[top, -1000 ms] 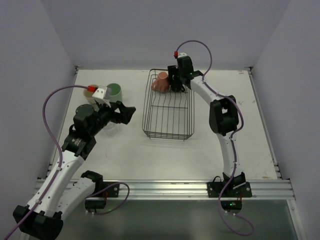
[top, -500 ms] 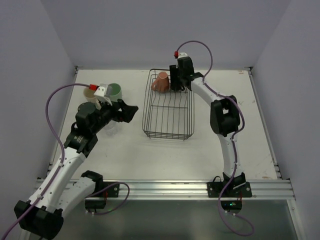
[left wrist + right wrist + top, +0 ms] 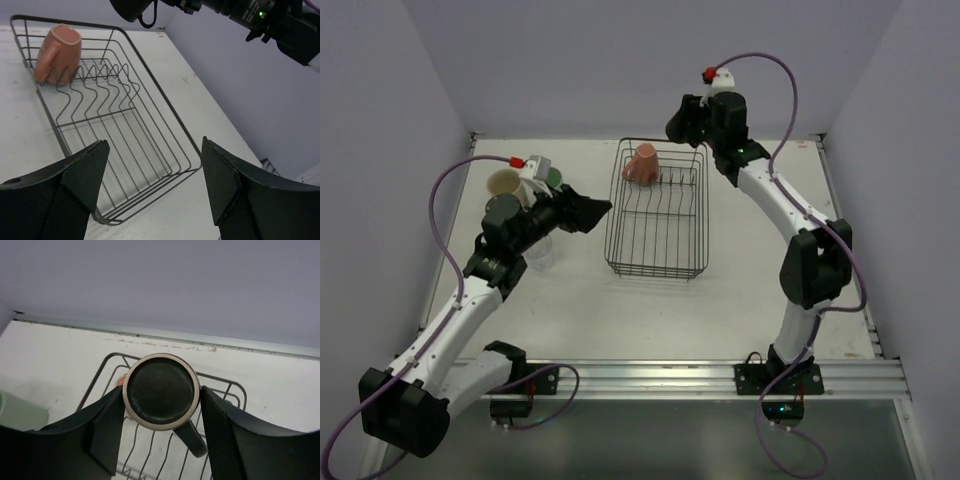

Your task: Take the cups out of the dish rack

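**Right hand.** The right hand (image 3: 678, 124) was raised over the far edge of the dish rack (image 3: 656, 272), close to the back wall. Its fingers were closed partway on either side of the small black mug (image 3: 160, 391). The wrist view showed the mug's base facing the camera and its handle pointing down toward the rack. The mug was clear of the wires.

**Left hand.** The left hand (image 3: 153, 144) stood wide open and held nothing. It hovered just left of the rack's left side, pointing across it.

**Remaining items.** The salmon-pink mug (image 3: 642, 163) lay in the rack's far-left corner, mouth down and tilted against the wire tines, well apart from both hands. The cream tumbler (image 3: 504, 183) stood on the bench (image 3: 620, 320) at far left. The mint-green tumbler (image 3: 553, 177) stood just right of it, partly hidden by the left wrist.

**Change noted.** One second earlier the right hand was low inside the rack's far end, beside the salmon-pink mug; it had since risen with the black mug. The left hand had advanced rightward toward the rack. The salmon-pink mug had not shifted.
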Controlling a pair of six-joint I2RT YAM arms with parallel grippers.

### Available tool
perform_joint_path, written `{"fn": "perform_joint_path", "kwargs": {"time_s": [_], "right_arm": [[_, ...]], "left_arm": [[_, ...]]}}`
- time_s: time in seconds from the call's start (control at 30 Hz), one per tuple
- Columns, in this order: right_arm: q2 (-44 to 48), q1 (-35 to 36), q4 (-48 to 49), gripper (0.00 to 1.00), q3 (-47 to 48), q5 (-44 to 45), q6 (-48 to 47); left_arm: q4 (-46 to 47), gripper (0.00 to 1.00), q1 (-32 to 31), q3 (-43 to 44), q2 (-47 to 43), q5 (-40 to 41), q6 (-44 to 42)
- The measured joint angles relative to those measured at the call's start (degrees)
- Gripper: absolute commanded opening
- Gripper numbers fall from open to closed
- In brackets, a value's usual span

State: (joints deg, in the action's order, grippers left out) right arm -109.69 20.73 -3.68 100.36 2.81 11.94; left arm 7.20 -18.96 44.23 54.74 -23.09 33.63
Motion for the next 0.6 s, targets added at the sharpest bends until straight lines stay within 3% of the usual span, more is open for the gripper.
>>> {"fn": "perform_joint_path", "kwargs": {"time_s": [0.13,0.33,0.6], "right_arm": [[11.52,-0.31,5.40,0.39,-13.03,-3.17,5.01],[27.41,-0.50,16.46,0.40,-35.10,-14.67,20.28],[37.53,-0.37,33.22,0.41,-51.63,-28.39,40.15]], "left_arm": [[5.75,0.77,-2.21,-0.04,3.32,-1.64,4.15],[15.26,0.76,-7.58,-0.31,8.81,-2.16,9.88],[25.92,0.75,-9.46,-2.89,14.58,-2.25,16.87]]}}
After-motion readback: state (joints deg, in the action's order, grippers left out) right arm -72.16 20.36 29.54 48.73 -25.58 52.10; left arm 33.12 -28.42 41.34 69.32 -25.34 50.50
